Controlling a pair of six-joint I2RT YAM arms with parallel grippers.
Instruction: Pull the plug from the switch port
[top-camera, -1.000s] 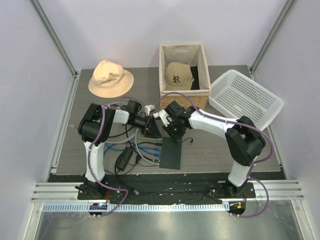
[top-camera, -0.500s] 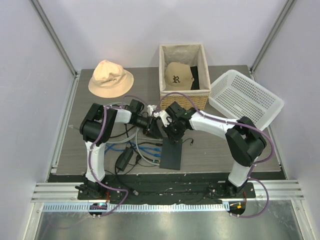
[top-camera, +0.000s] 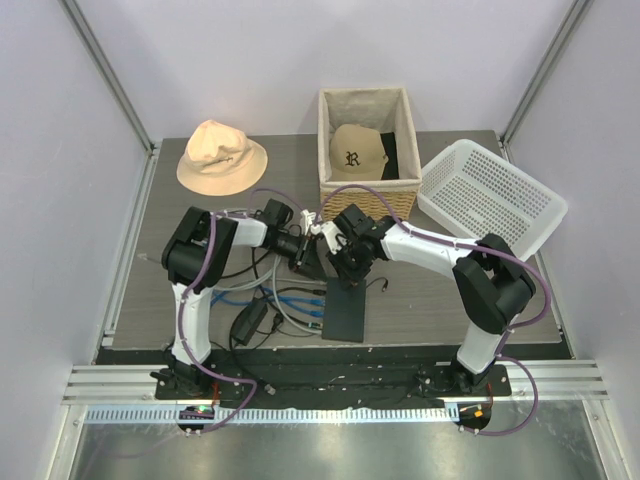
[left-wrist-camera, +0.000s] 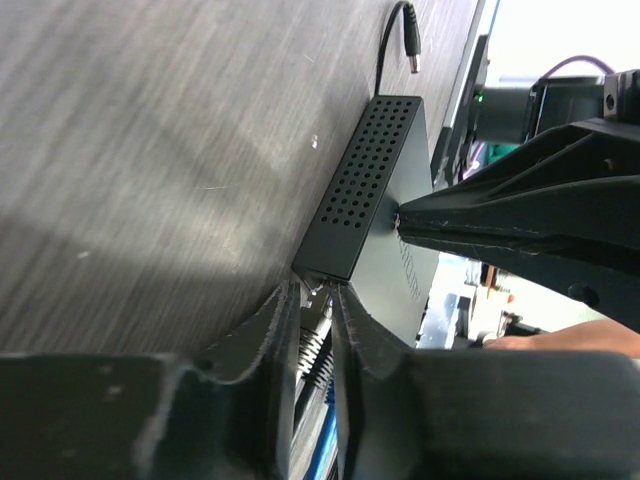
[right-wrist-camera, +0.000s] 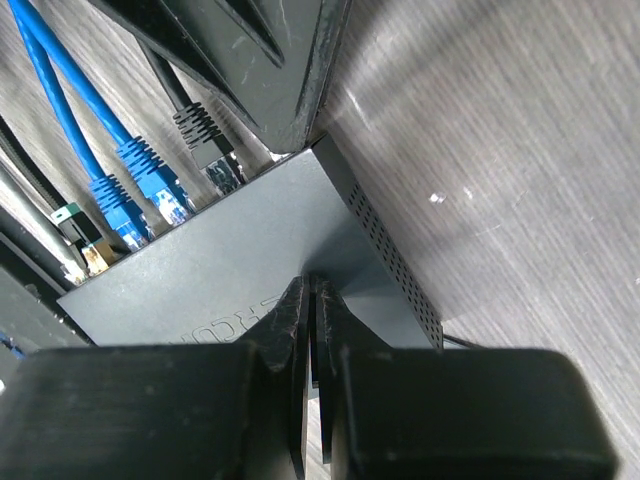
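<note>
The switch (top-camera: 345, 312) is a flat dark box on the table between the arms; its perforated side (left-wrist-camera: 370, 190) and top (right-wrist-camera: 200, 275) show in the wrist views. A black plug (left-wrist-camera: 318, 325) with a ribbed boot sits at the switch's socket edge, next to two blue plugs (right-wrist-camera: 150, 185). My left gripper (left-wrist-camera: 318, 300) has its jaws closing at the grey cable's plug beside that black plug (right-wrist-camera: 215, 150). My right gripper (right-wrist-camera: 312, 285) is shut, its tips pressing down on the switch's top; its fingers (left-wrist-camera: 520, 215) also show in the left wrist view.
Blue and grey cables (top-camera: 285, 298) and a black power adapter (top-camera: 250, 318) lie left of the switch. A loose barrel connector (left-wrist-camera: 408, 45) lies beyond it. At the back are a beige hat (top-camera: 221, 155), a lined basket (top-camera: 395, 185) holding a cap, and a white plastic basket (top-camera: 490, 195).
My left gripper has slid right to the switch's socket edge and its jaws have narrowed at the grey cable's plug. The right gripper has stayed pressed on the switch.
</note>
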